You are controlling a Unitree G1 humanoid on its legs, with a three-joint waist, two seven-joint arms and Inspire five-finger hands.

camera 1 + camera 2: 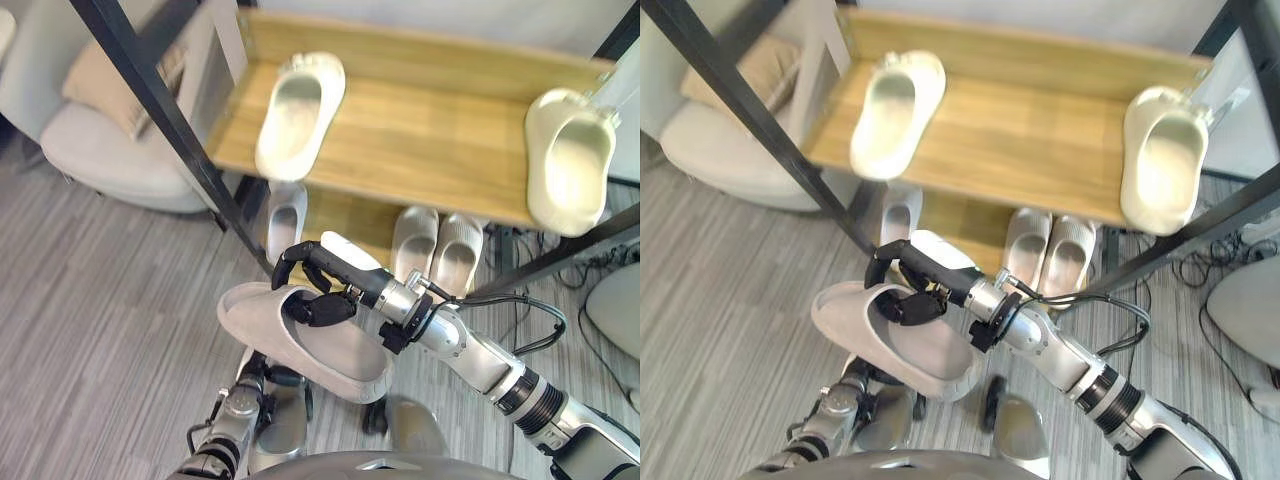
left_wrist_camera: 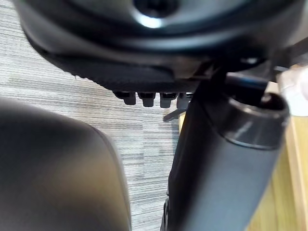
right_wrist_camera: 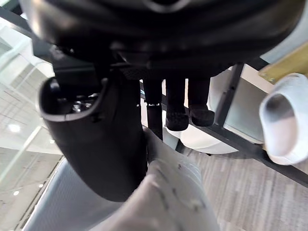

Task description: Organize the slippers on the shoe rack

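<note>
Slipper [image 1: 310, 345] is clamped by its rim in the right hand [image 1: 345, 278], so I'd hold it level and slide it toe-first into the lower shelf gap.

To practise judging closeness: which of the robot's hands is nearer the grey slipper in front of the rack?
Right. The right hand grips the grey slipper by its rim; the left hand sits lower, beneath it.
</note>
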